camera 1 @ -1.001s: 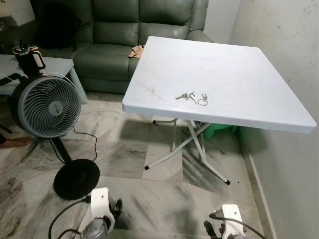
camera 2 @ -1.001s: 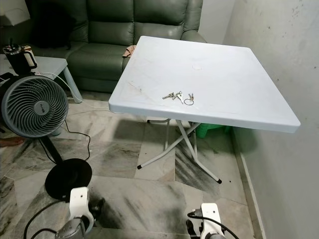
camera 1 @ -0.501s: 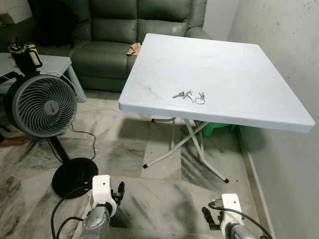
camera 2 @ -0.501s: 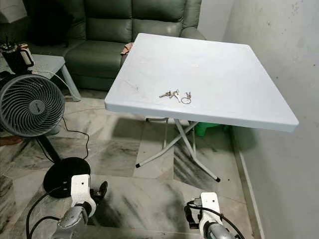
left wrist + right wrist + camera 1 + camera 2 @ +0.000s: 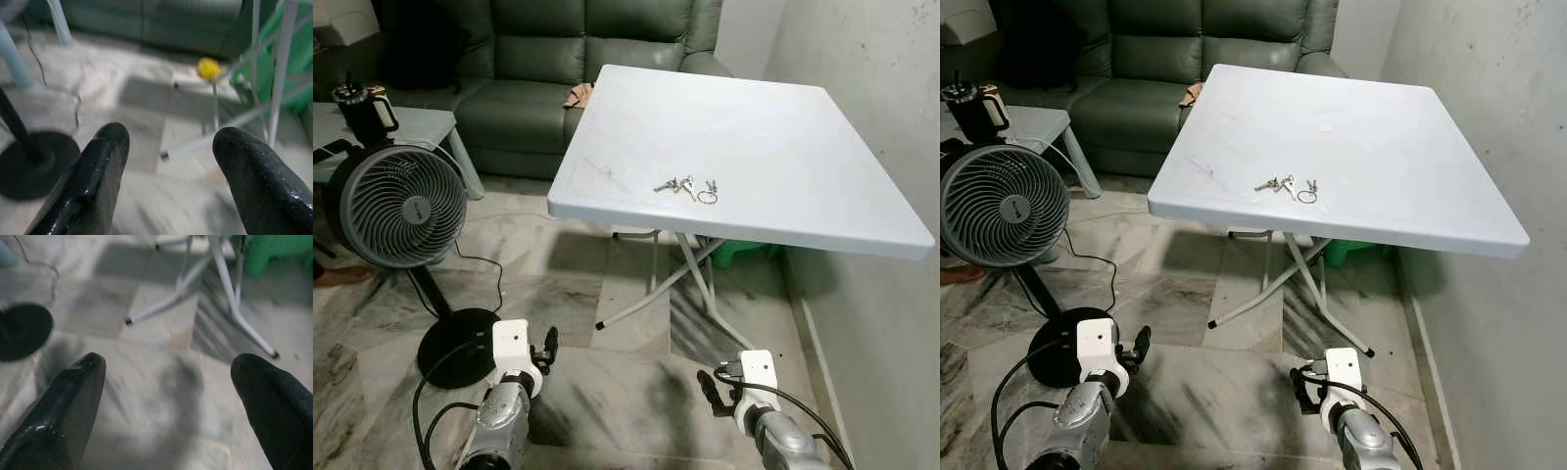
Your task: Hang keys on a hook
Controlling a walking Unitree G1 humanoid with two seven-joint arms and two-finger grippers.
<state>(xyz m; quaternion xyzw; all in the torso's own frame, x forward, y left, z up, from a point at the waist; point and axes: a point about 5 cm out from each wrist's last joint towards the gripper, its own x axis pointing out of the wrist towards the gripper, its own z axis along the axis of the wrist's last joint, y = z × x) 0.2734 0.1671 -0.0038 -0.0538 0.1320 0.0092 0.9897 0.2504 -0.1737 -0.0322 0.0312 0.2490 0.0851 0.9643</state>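
The keys (image 5: pixel 687 187) lie flat on the white bench (image 5: pixel 773 147), near its front edge and well apart from both tools. They look light, hard and slippery, a loose bunch likely to splay; the ring (image 5: pixel 708 198) seems the best hold. The left tool (image 5: pixel 166 166) and right tool (image 5: pixel 168 396) hang low over the floor, fingers spread and empty.

text: none legible | fan (image 5: pixel 403 206) hub logo: too small to read
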